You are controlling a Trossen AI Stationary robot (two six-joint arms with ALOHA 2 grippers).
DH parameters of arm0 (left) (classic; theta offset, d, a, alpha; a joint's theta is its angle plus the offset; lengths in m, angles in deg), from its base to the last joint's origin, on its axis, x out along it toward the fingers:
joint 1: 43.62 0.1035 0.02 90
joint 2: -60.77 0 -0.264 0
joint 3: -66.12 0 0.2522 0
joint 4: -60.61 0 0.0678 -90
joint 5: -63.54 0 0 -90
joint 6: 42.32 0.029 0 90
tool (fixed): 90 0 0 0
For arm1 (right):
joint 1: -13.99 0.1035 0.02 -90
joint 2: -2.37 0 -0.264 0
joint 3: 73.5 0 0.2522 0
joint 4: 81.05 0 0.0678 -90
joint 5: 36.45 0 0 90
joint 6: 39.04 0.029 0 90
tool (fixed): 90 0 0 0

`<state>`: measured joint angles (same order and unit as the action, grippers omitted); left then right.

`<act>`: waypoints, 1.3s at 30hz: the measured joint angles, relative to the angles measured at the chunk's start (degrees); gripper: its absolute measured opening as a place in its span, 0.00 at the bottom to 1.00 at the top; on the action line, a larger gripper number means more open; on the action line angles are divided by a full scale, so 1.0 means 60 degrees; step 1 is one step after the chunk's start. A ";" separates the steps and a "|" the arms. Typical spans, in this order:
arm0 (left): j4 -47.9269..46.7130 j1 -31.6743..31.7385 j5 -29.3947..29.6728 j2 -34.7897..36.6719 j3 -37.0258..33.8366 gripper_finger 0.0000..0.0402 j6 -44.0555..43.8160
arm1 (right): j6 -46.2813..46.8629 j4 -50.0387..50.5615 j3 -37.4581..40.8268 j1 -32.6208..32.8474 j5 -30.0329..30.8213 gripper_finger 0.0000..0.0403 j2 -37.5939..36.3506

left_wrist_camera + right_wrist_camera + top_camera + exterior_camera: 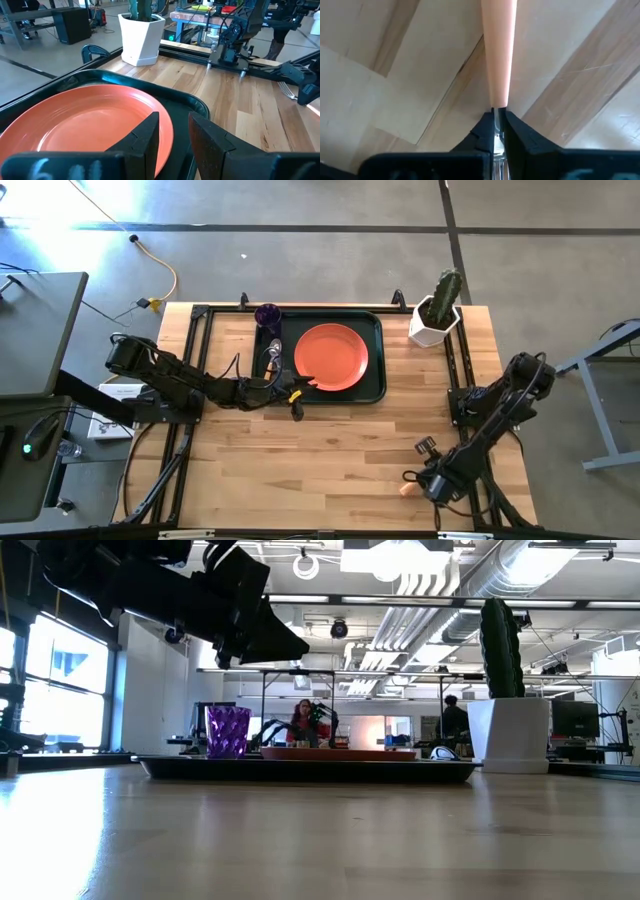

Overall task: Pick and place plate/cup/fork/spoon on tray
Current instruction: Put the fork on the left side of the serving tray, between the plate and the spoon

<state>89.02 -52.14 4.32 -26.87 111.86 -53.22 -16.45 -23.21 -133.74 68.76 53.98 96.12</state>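
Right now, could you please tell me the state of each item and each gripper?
plate: flat on the tray.
cup: upright in the tray's corner.
spoon: lying on the tray, beside the plate.
fork: off the tray, clamped at its metal neck.
left gripper: fingers open, empty, over the plate's edge.
right gripper: fingers shut on the fork.

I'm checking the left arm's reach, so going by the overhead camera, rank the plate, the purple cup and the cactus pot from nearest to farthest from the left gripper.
Measured from the left gripper, at the tray's near edge:
1. The plate, lying on the tray right beside the gripper.
2. The cup, at the tray's far-left corner.
3. The cactus pot, off the tray, past its far-right corner.
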 joint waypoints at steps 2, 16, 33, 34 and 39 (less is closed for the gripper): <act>0.0000 0.0001 0.0001 0.0000 0.0000 0.24 -0.0003 | 0.0050 0.0008 0.0003 -0.0047 -0.0015 0.04 0.0007; 0.0251 -0.0013 -0.1154 0.0000 0.0003 0.24 -0.0329 | 0.0476 0.2562 -0.1333 -0.0065 0.1632 0.01 0.0076; 0.0093 -0.0451 -0.3093 -0.2441 0.2546 0.34 -0.0141 | -0.1279 0.4063 -0.1883 -0.1087 0.3205 0.01 0.0055; 0.0002 -0.0448 -0.3396 -0.2577 0.2735 0.35 -0.0167 | -0.1422 0.4055 -0.1883 -0.1174 0.3204 0.01 0.0055; -0.0783 -0.0422 -0.4605 -0.3078 0.3751 0.41 -0.0425 | -0.2021 0.4051 -0.1883 -0.1553 0.3588 0.01 0.0051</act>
<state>84.32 -54.67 -23.31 -45.34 134.37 -55.77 -28.58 1.09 -145.04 59.45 75.51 96.43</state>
